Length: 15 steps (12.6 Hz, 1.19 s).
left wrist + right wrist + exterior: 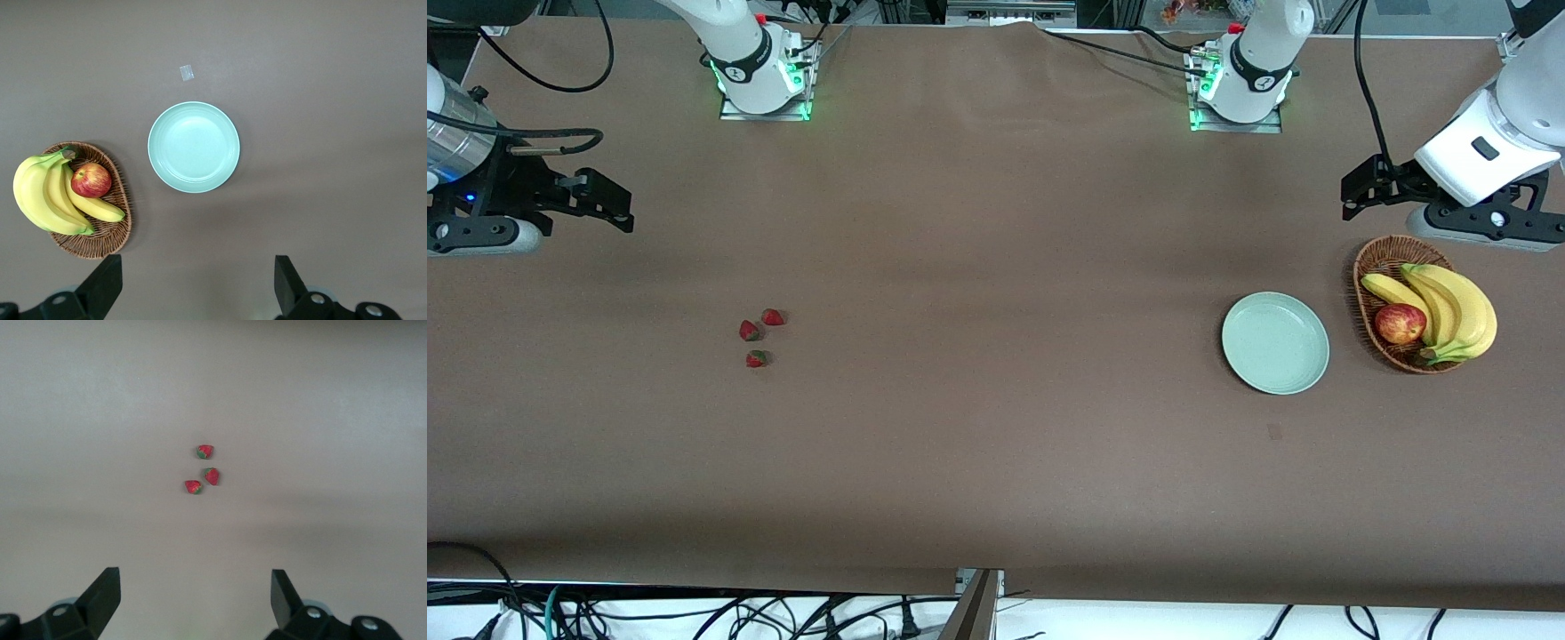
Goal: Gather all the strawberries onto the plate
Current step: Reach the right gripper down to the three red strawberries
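Nearest the front camera, three strawberries (757, 335) lie in a tight cluster on the brown table (996, 462), toward the right arm's end. None is on the plate yet, so the task looks unstarted. Taking the front view as a clock face, with the cluster's middle as its centre, one berry (756, 358) sits at 6 o'clock, one (750, 331) at about 10 and one (773, 316) at about 1. They lie just beside each other, too small to judge any long axis.

The plate (1275, 343), pale mint and empty, rests toward the left arm's end, well apart from the berries at roughly 3 o'clock from them. Just beside it, at its 3 o'clock, a wicker basket (1383, 260) holds bananas (1454, 311) and an apple (1400, 324).

The right gripper (624, 213) hangs over bare table, fingers spread wide and empty; the berries lie at about 4 o'clock from it, with nothing in the way. It is clearly the nearer arm for the pick. The tight spacing may make it hard to close on one berry without nudging its neighbours.

The left gripper (1352, 197) waits over the table by the basket, likewise spread and empty; the plate lies at about 7 o'clock from it.
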Motion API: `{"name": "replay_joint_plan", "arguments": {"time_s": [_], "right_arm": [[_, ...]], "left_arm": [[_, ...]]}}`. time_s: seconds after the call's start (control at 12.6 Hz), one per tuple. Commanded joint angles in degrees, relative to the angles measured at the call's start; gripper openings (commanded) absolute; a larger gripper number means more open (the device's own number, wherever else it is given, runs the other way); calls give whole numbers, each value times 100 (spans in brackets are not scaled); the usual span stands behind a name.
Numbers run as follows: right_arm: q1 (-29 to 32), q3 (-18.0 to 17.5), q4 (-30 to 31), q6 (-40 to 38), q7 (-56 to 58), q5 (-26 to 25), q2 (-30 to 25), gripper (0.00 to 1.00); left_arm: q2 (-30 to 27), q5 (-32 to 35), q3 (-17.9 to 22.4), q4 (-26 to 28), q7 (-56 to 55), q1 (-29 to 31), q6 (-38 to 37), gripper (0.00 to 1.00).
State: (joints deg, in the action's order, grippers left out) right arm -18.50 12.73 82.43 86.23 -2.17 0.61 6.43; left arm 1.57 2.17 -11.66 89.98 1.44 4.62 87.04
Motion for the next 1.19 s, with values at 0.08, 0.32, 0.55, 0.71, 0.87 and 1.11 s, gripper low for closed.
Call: {"name": "replay_joint_plan", "arguments": {"time_s": [0.08,0.32,0.55,0.71,0.87,1.11], "right_arm": [[22,-8,-8,288,58,115,7,100],[31,-8,-78,332,77,106,16,100],[31,-8,-78,333,-19,71,16,100],[31,1,-78,333,-38,88,16,100],[4,-16,-78,333,-46,71,16,100],[39,10,-78,341,-29,89,16,100]], "left_arm": [[300,100,-64,-271,-21,-66,-178,100],[344,100,-99,-270,-30,-101,-196,100],[362,100,-108,-270,-21,-84,-231,100],[362,100,-108,-271,-21,-75,-231,100],[353,100,-99,-271,-21,-75,-231,100],[362,108,-108,-271,-21,-84,-214,100]]}}
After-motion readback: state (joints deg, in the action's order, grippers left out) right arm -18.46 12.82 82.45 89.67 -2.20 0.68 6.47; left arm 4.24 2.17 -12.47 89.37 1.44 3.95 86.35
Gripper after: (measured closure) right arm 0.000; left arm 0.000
